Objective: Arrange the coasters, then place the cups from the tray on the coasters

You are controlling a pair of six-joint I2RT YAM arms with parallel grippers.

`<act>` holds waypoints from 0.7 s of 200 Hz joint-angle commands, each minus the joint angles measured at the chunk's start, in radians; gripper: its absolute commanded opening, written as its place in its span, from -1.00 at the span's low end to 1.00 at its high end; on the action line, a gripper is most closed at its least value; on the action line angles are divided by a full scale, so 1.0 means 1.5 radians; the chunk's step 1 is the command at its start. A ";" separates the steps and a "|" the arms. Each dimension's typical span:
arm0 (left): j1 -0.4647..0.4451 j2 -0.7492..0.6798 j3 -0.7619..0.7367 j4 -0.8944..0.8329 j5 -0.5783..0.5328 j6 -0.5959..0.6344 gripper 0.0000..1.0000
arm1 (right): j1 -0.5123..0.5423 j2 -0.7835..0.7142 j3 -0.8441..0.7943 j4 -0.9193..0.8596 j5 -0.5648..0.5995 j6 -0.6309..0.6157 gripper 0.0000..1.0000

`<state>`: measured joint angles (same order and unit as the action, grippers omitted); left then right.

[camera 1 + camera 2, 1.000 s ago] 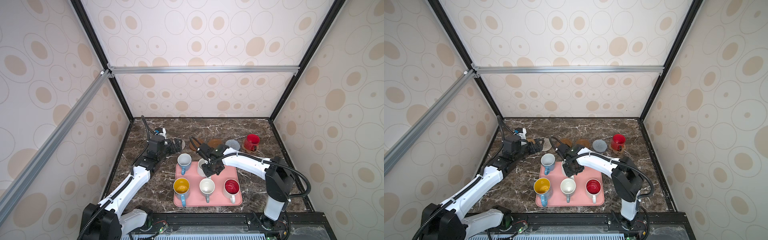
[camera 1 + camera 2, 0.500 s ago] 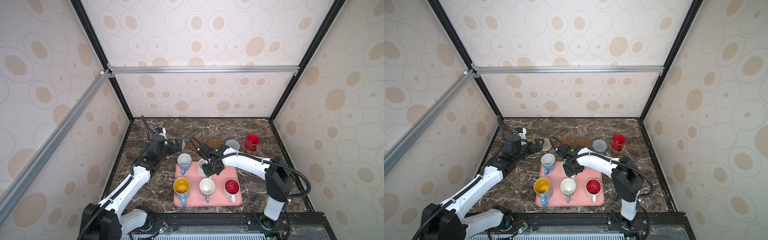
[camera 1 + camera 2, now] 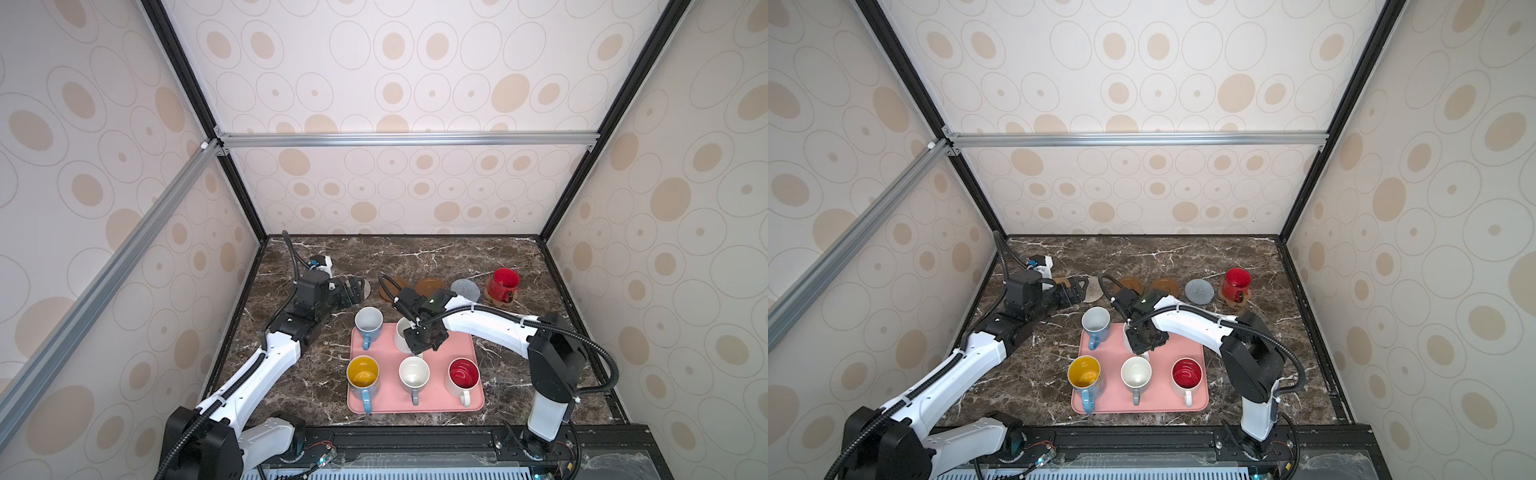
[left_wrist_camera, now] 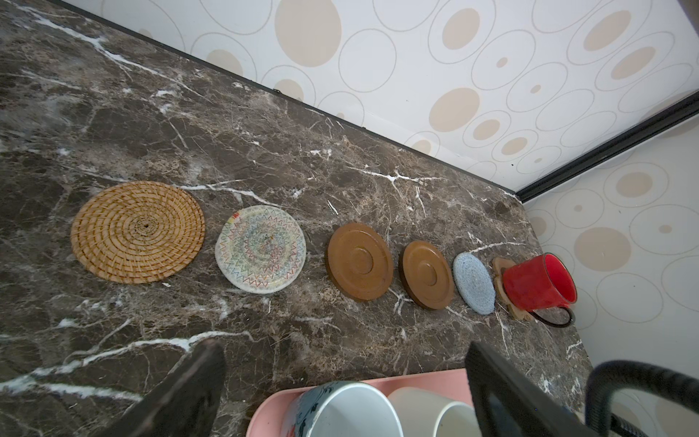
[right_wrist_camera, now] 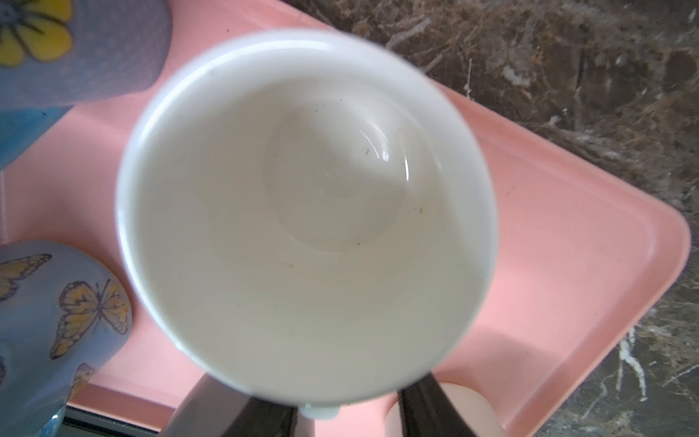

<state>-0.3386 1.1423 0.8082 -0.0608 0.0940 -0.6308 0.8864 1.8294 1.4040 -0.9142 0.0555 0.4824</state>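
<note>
Six coasters lie in a row along the back: rattan (image 4: 138, 230), cream (image 4: 261, 253), two brown discs (image 4: 359, 261) (image 4: 427, 274), grey-blue (image 4: 474, 283) and a paw-shaped one (image 4: 501, 265) under the red cup (image 3: 503, 282). The pink tray (image 3: 436, 405) holds the other cups. My right gripper (image 3: 424, 343) (image 5: 333, 412) is over the white cup (image 5: 302, 189) at the tray's back middle. Its jaws are part open either side of the handle, with a gap on one side. My left gripper (image 3: 353, 291) (image 4: 340, 352) hangs open and empty near the cream coaster.
Also on the tray are a pale blue cup (image 3: 368, 322) at the back left, and in front a blue cup with yellow inside (image 3: 363, 374), a grey one (image 3: 413, 374) and a white one with red inside (image 3: 463, 374). Patterned walls close in the marble table.
</note>
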 commanded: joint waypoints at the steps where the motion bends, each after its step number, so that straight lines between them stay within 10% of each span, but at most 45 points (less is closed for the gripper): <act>1: -0.004 0.002 0.009 0.013 0.005 0.000 1.00 | 0.006 0.014 0.014 -0.022 0.002 0.002 -0.12; 140: -0.004 -0.004 0.005 0.008 -0.003 -0.002 1.00 | 0.007 0.014 0.006 -0.009 0.004 0.004 -0.12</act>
<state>-0.3386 1.1423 0.8082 -0.0608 0.0986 -0.6308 0.8867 1.8366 1.4040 -0.9150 0.0528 0.4820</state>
